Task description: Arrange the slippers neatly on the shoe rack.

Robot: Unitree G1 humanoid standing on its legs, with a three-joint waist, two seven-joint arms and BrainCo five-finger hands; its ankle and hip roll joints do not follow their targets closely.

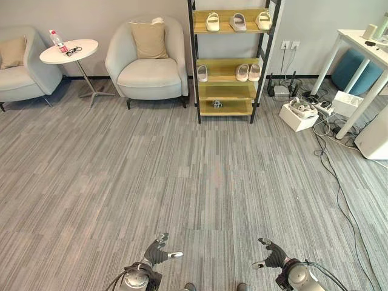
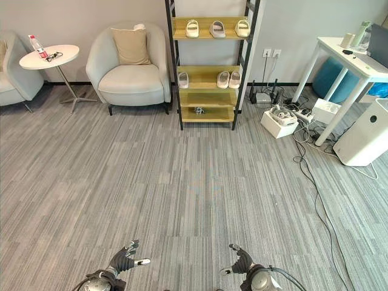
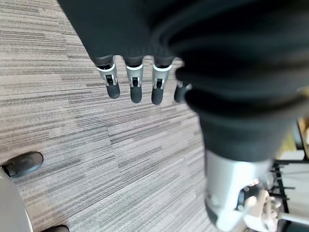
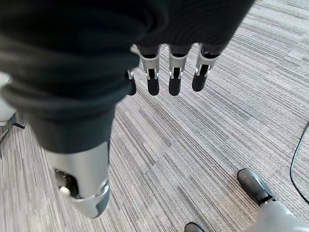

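In the left eye view, a wooden shoe rack (image 1: pixel 229 57) with a black frame stands against the far wall, well apart from the robot. Three pale slippers (image 1: pixel 237 22) sit in a row on its top shelf, and three more (image 1: pixel 248 73) rest on the second shelf, one at the left end and two side by side at the right. A small dark object (image 1: pixel 217 104) lies on the lowest shelf. Left of the rack sits a light armchair (image 1: pixel 147 60) with a tan cushion (image 1: pixel 148 39), then a round side table (image 1: pixel 68 51) carrying a bottle (image 1: pixel 58 40). A white desk (image 1: pixel 364 51) stands at far right above a tangle of cables (image 1: pixel 330 130). Low in the frame, the left hand (image 1: pixel 156 252) and the right hand (image 1: pixel 274 254) hang over the grey carpet (image 1: pixel 182 182), holding nothing.

The right eye view adds a white appliance (image 2: pixel 364 139) beside the desk.

In the left wrist view, the left hand's fingers (image 3: pixel 136 84) are straight and apart over carpet.

In the right wrist view, the right hand's fingers (image 4: pixel 175 77) likewise hang loose and empty.
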